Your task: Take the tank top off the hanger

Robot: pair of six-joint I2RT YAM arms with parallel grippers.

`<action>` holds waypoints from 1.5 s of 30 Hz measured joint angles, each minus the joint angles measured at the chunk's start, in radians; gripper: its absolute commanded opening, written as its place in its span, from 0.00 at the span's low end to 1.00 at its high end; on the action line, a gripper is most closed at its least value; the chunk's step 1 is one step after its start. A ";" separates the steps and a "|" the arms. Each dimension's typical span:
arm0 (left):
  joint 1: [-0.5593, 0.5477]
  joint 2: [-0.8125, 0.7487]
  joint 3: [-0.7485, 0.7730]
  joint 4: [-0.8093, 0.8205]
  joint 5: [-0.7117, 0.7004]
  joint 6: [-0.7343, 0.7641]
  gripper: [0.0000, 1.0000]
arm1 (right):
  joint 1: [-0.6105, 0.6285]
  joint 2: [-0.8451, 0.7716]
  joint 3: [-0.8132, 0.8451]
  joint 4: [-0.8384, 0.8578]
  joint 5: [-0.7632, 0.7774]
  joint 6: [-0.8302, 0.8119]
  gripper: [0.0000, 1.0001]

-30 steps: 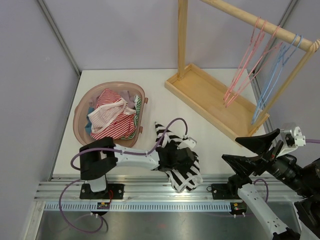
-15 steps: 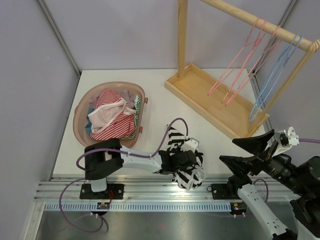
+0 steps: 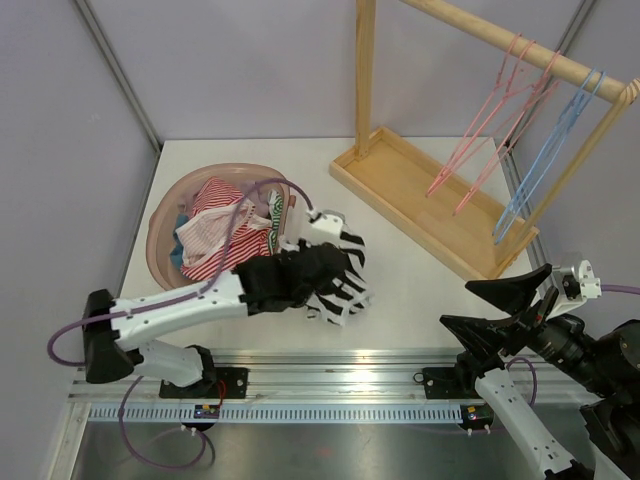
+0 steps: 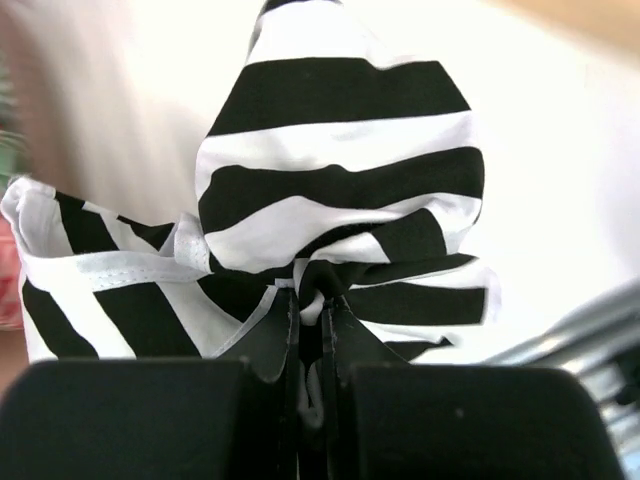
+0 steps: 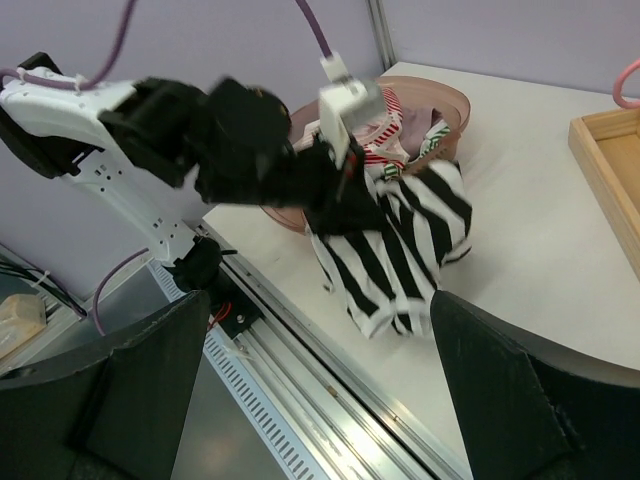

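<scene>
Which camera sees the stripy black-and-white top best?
Right wrist view: the stripy top shows almost whole. The left wrist view shows only a bunched close-up in the left gripper; from above, the arm hides part.

tank top [image 4: 330,190]: black-white stripes | basket [image 3: 153,238]: pink | rack [image 3: 400,178]: light wood

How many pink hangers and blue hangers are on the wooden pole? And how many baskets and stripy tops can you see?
Pink hangers: 3
Blue hangers: 2
Basket: 1
Stripy top: 1
Total: 7
</scene>
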 measured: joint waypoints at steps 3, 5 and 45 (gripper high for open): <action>0.085 -0.103 0.076 -0.077 -0.038 0.023 0.00 | 0.000 -0.002 -0.005 0.006 0.000 0.000 0.99; 0.150 -0.160 0.129 -0.130 -0.053 0.044 0.00 | 0.000 -0.002 -0.011 0.014 0.000 0.001 1.00; 1.025 -0.832 0.190 -0.436 0.344 0.330 0.99 | 0.000 0.152 0.023 -0.160 0.525 -0.032 0.99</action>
